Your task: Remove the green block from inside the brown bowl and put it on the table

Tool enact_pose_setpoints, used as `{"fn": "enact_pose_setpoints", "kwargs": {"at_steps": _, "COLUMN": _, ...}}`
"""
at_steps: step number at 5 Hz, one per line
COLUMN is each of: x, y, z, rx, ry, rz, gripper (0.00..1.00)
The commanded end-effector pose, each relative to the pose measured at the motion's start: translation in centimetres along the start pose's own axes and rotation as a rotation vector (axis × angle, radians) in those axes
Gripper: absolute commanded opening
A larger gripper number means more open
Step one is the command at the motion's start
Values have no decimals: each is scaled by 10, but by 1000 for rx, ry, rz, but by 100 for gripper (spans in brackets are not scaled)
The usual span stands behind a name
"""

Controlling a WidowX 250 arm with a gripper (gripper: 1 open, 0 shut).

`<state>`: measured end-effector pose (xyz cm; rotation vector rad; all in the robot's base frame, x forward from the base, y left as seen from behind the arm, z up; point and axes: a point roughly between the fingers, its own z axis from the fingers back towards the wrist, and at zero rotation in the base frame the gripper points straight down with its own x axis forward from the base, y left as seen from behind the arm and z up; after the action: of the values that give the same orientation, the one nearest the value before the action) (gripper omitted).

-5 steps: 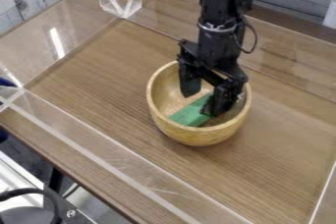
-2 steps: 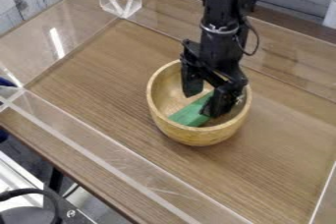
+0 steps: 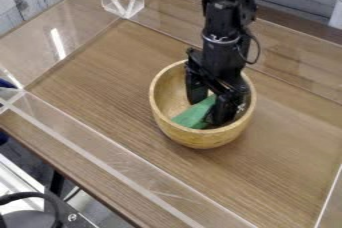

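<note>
The green block [image 3: 195, 114] is seen lying inside the brown bowl [image 3: 171, 117], tilted against the bowl's near-left inner wall so that one end is raised. The bowl is set on the desk [image 3: 94, 82], roughly at the middle of its wood-grain surface, well apart from the clear acrylic walls [image 3: 54, 42]. The gripper [image 3: 215, 95] is pointed straight down into the bowl, and its jaws are spread wide, one placed on each side of the block's far end (contact cannot be confirmed from this view). Nothing is pinched yet. The wide spread is judged to be kept so that the block can be straddled before closing. Because the block is propped on a curved wall, it may slip when squeezed, so a centred, gentle closing is called for.
</note>
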<state>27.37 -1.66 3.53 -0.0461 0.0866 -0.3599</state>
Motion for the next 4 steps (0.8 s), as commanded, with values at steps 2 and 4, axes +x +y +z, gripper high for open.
{"fn": "enact_pose_setpoints", "kwargs": {"at_steps": 2, "x": 11, "y": 6, "z": 9, "rx": -9, "ry": -76, "rz": 20, "gripper": 0}}
{"fn": "enact_pose_setpoints", "kwargs": {"at_steps": 4, "x": 16, "y": -1, "z": 22, "rx": 45, "ry": -130, "rz": 21, "gripper": 0}}
